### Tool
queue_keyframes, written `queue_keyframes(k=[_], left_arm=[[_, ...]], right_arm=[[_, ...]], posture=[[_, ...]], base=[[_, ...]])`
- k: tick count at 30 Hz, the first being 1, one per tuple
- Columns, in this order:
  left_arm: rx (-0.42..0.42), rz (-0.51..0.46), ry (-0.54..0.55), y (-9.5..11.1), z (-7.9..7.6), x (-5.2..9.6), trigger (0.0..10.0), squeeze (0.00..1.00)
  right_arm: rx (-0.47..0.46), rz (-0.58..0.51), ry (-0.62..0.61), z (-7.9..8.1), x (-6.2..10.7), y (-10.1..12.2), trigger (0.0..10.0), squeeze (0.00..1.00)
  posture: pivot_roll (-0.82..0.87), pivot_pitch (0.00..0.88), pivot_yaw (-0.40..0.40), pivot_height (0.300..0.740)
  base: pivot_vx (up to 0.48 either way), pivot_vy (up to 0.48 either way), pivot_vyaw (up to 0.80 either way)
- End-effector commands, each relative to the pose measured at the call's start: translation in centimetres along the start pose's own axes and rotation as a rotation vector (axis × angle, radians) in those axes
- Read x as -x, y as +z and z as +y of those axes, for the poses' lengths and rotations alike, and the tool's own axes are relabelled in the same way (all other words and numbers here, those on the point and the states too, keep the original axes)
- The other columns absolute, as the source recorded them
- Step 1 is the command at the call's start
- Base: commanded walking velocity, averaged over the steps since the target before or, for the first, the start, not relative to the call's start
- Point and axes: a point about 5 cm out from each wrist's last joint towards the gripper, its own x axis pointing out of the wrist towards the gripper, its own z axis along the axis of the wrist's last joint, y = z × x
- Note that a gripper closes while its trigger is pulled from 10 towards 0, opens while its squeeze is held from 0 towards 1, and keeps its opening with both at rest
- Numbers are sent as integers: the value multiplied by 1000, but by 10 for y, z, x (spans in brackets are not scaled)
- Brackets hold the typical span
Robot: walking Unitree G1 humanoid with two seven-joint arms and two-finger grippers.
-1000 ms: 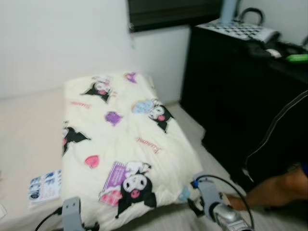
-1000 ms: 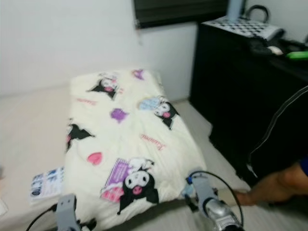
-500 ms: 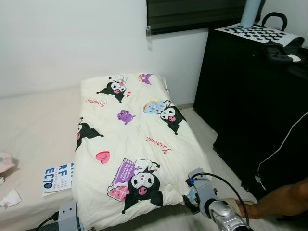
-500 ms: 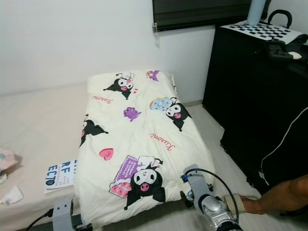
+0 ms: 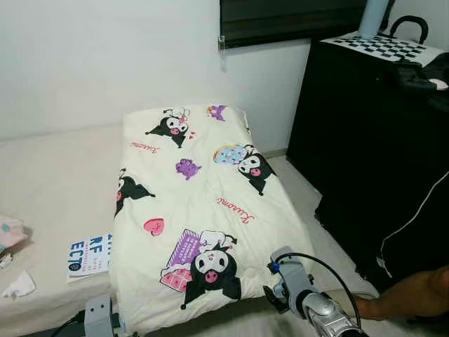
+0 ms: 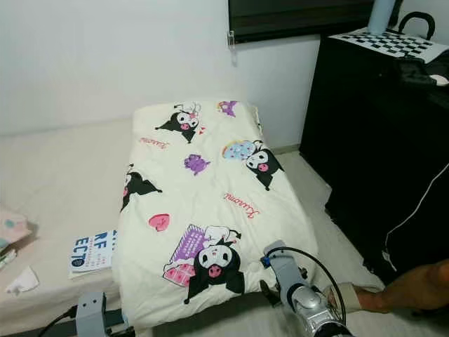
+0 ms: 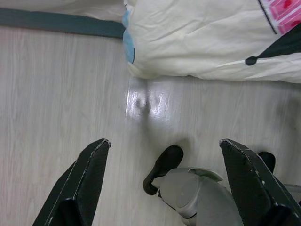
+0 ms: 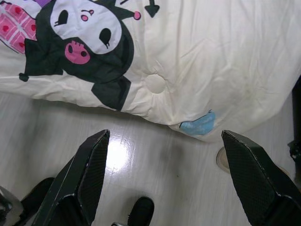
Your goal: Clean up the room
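A cream quilt (image 5: 203,189) printed with cartoon characters lies along the right side of a low beige bed (image 5: 56,175). Left of it on the bed lie a printed leaflet (image 5: 89,254), a crumpled white tissue (image 5: 17,284) and a pink and mint item (image 5: 8,232) at the picture's edge. Both arms hang low at the foot of the bed. My left gripper (image 7: 163,141) is open over bare wood floor near the quilt's corner. My right gripper (image 8: 164,136) is open over the floor by the quilt's hanging edge (image 8: 188,94), holding nothing.
A tall black cabinet (image 5: 372,140) stands on the right with a checkerboard sheet (image 5: 386,45) on top. A person's leg (image 5: 414,295) reaches in at the lower right, foot (image 6: 347,298) near my right arm (image 5: 305,298). A floor strip runs between bed and cabinet.
The camera has swung and steadied, so the blurred scene is now sharp and sits further right in the picture. Both arms hang as before.
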Motion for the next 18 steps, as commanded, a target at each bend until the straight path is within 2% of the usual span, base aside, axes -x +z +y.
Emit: queue_keyframes(k=[1,18], left_arm=[[-5,-1,16,-1,7,1,10000,0],[16,-3,38,-1,11,1,10000,0]], right_arm=[[3,2,8,2,0,-1,10000,0],[6,8,-4,2,0,-1,10000,0]], posture=[[-129,88,-8,740],[-130,90,-7,740]], base=[[0,0,625],[0,0,614]])
